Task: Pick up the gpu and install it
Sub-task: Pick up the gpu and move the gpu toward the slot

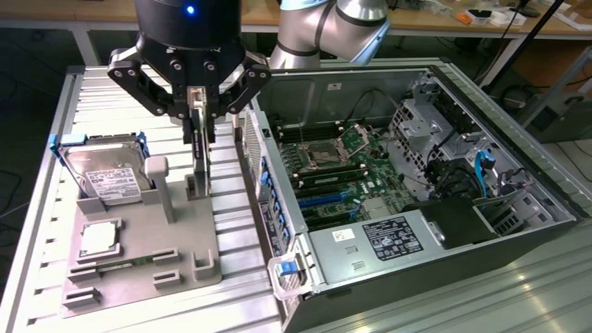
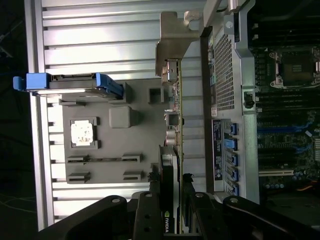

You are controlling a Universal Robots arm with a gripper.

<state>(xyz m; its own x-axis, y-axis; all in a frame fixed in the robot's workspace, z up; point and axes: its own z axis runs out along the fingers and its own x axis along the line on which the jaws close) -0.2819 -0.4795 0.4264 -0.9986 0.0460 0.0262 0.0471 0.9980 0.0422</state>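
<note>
The gpu (image 1: 199,149) stands on edge, a thin dark card with its lower end at the slotted post of the grey holder tray (image 1: 176,236). My gripper (image 1: 198,116) comes down from above, and its fingers are shut on the card's upper part. In the wrist view the gpu (image 2: 176,115) runs away from the gripper (image 2: 173,182), its silvery bracket (image 2: 175,45) at the far end. Whether the card's lower edge still rests in the holder I cannot tell.
On the holder tray lie a hard drive (image 1: 111,177) in a blue frame, a CPU (image 1: 100,236) and a memory stick (image 1: 125,263). The open computer case (image 1: 444,83) stands close at the exterior view's right of the card, motherboard (image 1: 342,173) exposed.
</note>
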